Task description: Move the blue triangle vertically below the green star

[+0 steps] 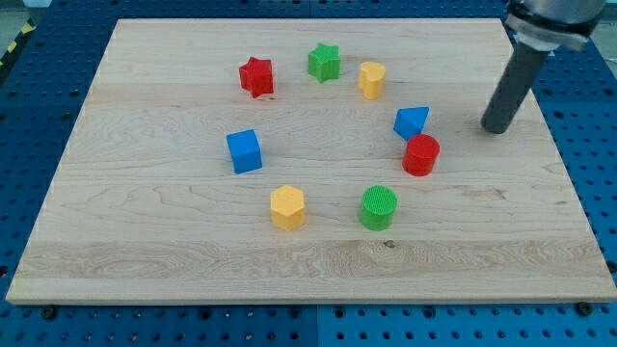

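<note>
Camera view: my tip (497,128) rests on the tabletop (145,251), and the blue triangle (412,122) lies at its nine o'clock, near but apart, touching the red cylinder (421,155) at its five o'clock. Green star (325,63) sits well off at the triangle's ten o'clock. The triangle is a small glossy blue wedge. No fingers exist here, only a bare rod.

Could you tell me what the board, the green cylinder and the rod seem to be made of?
The board looks like pale wood with a smooth, matt finish: grain lines and joined planks show. The green cylinder seems to be plastic, perhaps 3D-printed, judging by the fine ridges on its top. The rod, ending in my tip to the right of the blue triangle, looks dark and matt; its material is unclear.
</note>
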Tool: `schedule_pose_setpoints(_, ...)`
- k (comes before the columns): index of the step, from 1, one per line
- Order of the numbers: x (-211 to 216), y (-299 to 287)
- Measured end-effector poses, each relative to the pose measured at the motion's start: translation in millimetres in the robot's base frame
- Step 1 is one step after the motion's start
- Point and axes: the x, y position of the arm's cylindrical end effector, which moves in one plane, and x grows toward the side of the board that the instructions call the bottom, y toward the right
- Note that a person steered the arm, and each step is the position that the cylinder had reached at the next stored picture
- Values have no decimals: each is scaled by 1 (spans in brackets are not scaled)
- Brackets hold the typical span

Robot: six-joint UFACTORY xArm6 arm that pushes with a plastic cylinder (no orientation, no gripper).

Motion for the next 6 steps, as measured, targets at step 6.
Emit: schedule_pose_setpoints(6, -23, -165)
